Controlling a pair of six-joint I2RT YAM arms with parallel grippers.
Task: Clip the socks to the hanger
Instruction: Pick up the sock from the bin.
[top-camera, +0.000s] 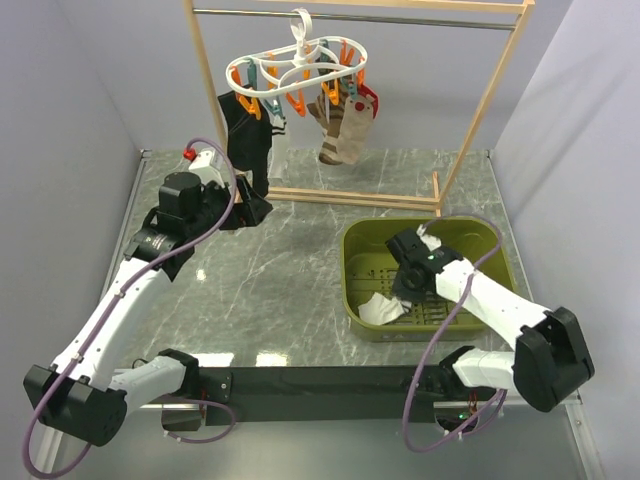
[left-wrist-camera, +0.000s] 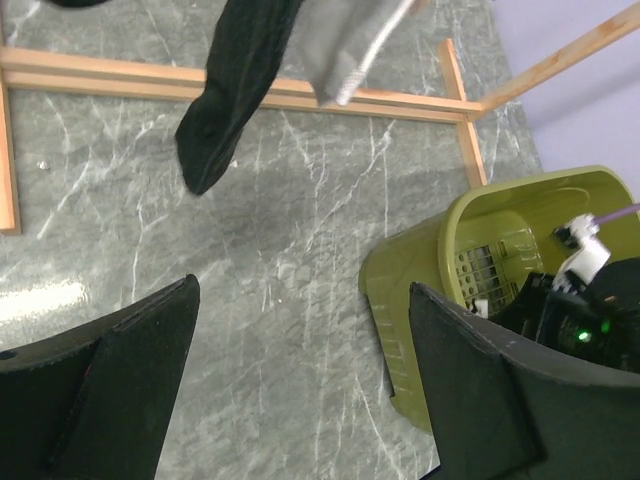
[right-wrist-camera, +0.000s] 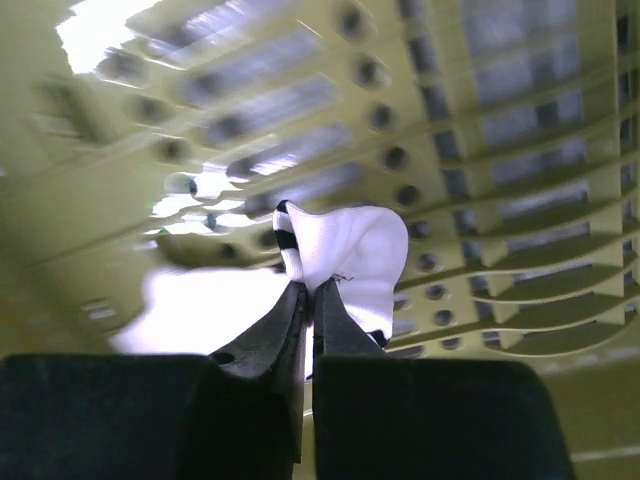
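One white sock (right-wrist-camera: 355, 245) is pinched in your right gripper (right-wrist-camera: 308, 288), low inside the green basket (top-camera: 480, 232); your left gripper (left-wrist-camera: 300, 295) is spread wide near the black sock (top-camera: 245, 140) on the hanger (top-camera: 290, 70)

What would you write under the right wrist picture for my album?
Right gripper pinching a white striped sock inside the green basket.
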